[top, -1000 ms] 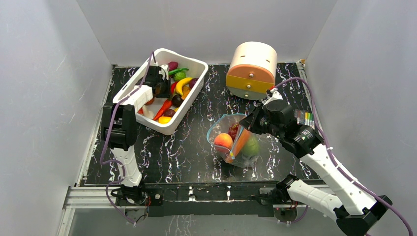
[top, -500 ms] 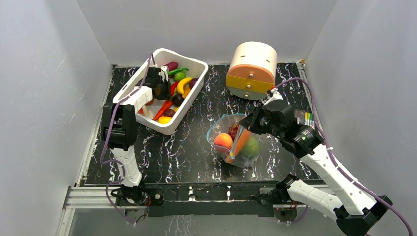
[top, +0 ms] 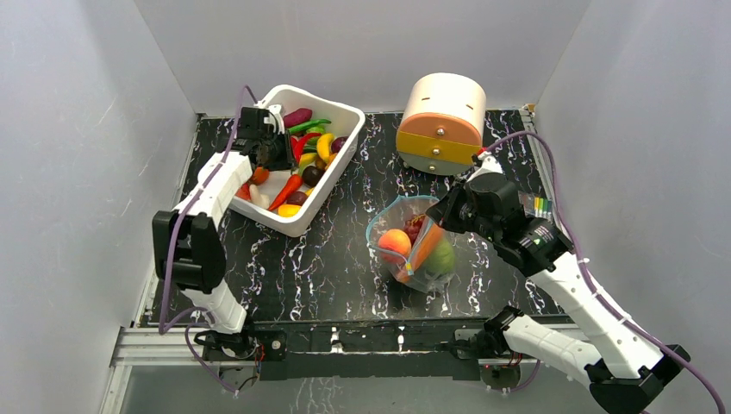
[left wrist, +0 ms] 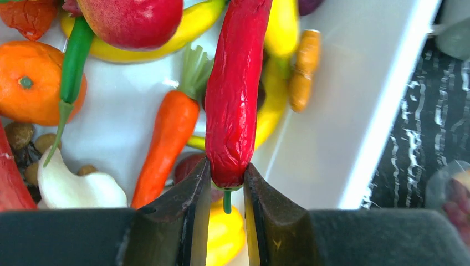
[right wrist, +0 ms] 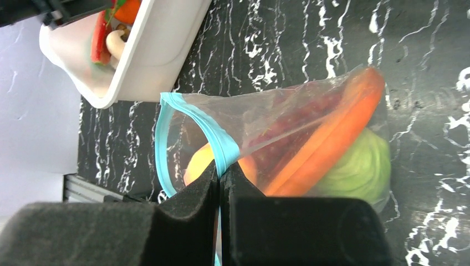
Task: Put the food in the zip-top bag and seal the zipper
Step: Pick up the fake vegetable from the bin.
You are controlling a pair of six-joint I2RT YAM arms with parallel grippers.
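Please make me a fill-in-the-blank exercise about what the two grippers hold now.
1. The chili in the left gripper is ___.
2. The right gripper pinches the zipper of the bag, whose mouth is ___.
3. The peach lies inside the ___.
Answers: red; open; bag.

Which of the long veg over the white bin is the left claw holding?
The red chili, its stem end pinched in the left claw. The orange carrot beside it and the green chili lie loose in the bin.
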